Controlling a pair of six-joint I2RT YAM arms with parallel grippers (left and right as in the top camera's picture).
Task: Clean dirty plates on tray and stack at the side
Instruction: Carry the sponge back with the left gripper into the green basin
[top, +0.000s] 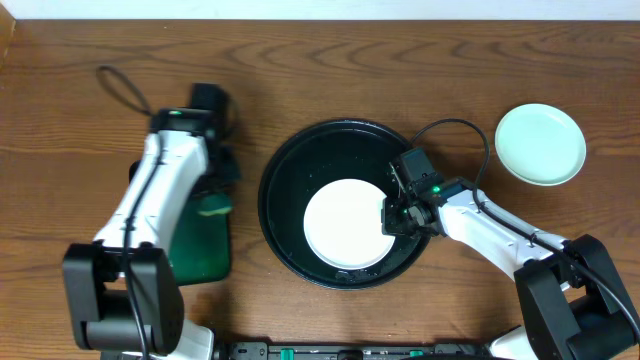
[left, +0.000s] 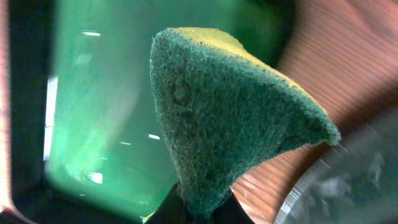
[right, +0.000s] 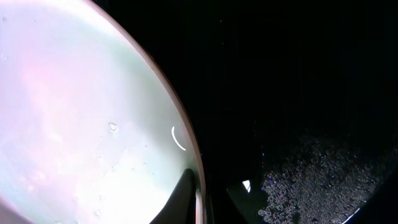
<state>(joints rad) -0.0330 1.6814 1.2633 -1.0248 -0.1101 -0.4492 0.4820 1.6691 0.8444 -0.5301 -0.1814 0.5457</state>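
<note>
Green tray (top: 200, 250): on the table (top: 60, 180), just left of the tray (top: 290, 170), on the near side.
White plate (top: 340, 225): lies flat inside the tray, a bit toward the near side. It looks wet. I see no green smears on it.
Right end effector (top: 395, 213): inside the tray, at the white plate's right edge. It is squeezed tight on the rim, one finger on top and one under.
Tray: in the middle of the table, with only the white plate in it.
Left end effector (left: 200, 210): left of the tray, above the green tray. It is pinched tight on a sponge (left: 230, 124).
Sponge: green and scrubby with a yellow back. It hangs in the air and touches no plate.
Mint plate (top: 540, 145): on the table, well to the right of the tray, on the far side. It looks clean.
Third plate: I cannot see it.
Step now: I think the white plate is washed and is being held still in the tray.
Next move: keep the white plate flat in the tray. Keep it level so it does not slip. Then let go.
</note>
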